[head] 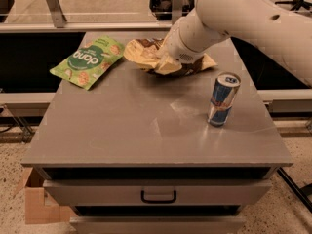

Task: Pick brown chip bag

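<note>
The brown chip bag (141, 51) lies crumpled at the back middle of the grey table (146, 126), its pale cream edges showing and its dark brown face partly hidden. My gripper (171, 58) is at the end of the big white arm, pressed down onto the bag's middle; one cream finger shows in front of the wrist. The bag's right end (202, 63) sticks out from under the arm.
A bright green pouch (87, 61) lies at the table's back left. A blue-and-silver drink can (223, 99) stands upright at the right, in front of the arm. A drawer with a black handle (158, 196) is below the table's front edge. A cardboard box (36, 204) sits on the floor at the left.
</note>
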Tool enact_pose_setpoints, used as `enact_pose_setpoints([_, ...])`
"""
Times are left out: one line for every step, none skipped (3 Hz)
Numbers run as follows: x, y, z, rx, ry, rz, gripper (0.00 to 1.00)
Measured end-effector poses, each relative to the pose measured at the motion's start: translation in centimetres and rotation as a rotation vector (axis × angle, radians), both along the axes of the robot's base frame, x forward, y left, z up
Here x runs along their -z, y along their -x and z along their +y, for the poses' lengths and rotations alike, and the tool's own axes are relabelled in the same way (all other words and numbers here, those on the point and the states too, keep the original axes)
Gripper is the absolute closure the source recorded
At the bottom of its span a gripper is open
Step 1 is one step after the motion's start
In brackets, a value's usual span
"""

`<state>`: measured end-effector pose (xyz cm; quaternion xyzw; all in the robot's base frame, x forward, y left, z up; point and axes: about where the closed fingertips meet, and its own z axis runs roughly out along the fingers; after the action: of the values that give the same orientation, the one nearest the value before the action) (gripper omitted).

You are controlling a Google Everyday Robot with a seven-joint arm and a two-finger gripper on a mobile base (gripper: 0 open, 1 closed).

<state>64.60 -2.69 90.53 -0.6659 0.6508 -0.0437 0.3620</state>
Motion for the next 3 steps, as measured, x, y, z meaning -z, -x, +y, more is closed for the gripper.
enact_pose_setpoints([0.1,0.5,0.1,-0.022,0.02,0.008,0.92])
enact_pose_setpoints([-3.1,0.5,-0.7,-0.021,-0.106,0.003,1.0])
enact_pose_setpoints([-10.4,2.2,-0.6,-0.112,-0.317,-0.038,1.0])
